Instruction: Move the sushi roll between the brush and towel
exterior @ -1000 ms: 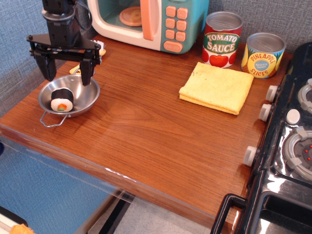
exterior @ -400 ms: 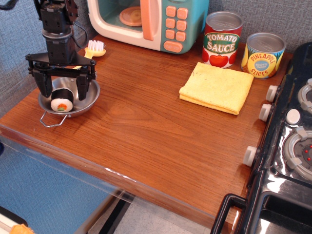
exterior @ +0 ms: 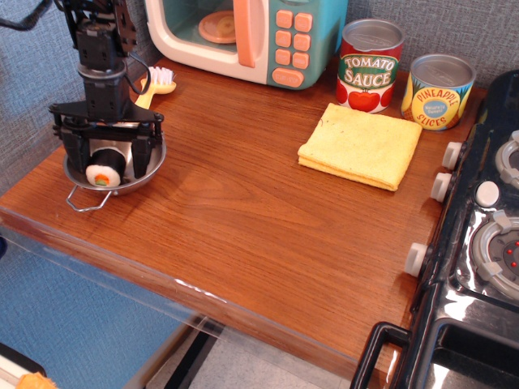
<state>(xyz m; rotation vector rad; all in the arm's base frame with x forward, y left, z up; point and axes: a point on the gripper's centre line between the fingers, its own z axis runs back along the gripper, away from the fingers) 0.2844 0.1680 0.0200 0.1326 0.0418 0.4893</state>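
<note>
I see a brown wooden counter (exterior: 243, 211) with a grey textured wall behind it; a black toy stove (exterior: 478, 243) borders it on the right, knobs facing the wood; below the front edge there is blue floor.

At the back stands a teal toy microwave (exterior: 251, 36), door closed, with a peach plate (exterior: 217, 27) inside; right of it are two cans, tomato sauce (exterior: 370, 66) and pineapple slices (exterior: 438, 91), standing upright and just beside each other; the towel (exterior: 361, 145), yellow and folded flat, lies in front of them.

At the left edge sits a steel bowl (exterior: 152, 166) with a wire handle pointing toward me; the roll (exterior: 105, 164) lies inside it on its side, white rice face with an orange and green centre turned to the front, black wrap on top.

My gripper (exterior: 106, 154) is down in the bowl; its two black fingers stand apart, one on each side of the roll; I cannot tell whether either pad touches the wrap.

The brush (exterior: 153, 83), yellow handle and white bristles, lies behind the arm near the microwave, partly hidden; the roll is near it and well apart from the towel.
</note>
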